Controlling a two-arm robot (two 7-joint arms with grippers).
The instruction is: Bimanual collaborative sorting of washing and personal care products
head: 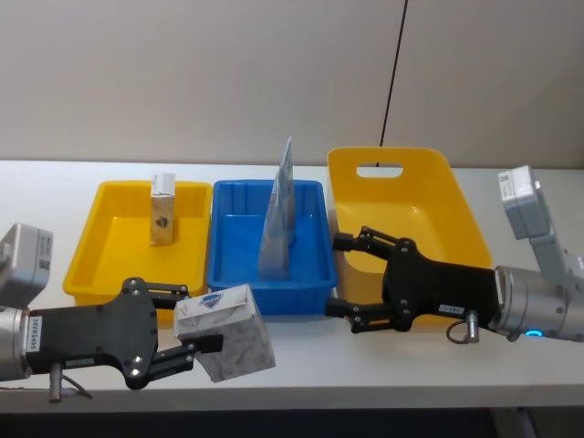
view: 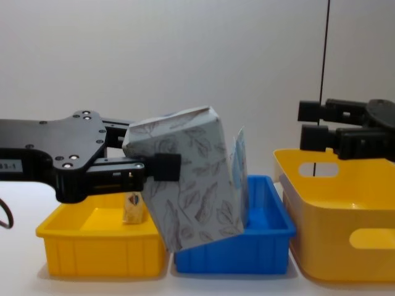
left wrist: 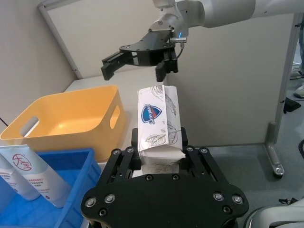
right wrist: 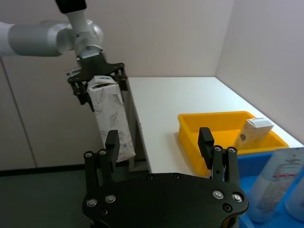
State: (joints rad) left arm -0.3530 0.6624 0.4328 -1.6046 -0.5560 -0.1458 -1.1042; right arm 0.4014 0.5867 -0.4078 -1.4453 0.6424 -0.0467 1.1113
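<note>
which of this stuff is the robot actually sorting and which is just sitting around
Being sorted:
leafy carton, clamped in the left gripper
small carton, standing in the left yellow tray
tubes, upright in the blue tray

Just there:
yellow handled bin, by the open right gripper
black cable on the wall

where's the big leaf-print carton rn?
Head view: leaf-print carton is clamped in the left gripper, raised at front left, before the blue tray, facing the open right gripper.
</note>
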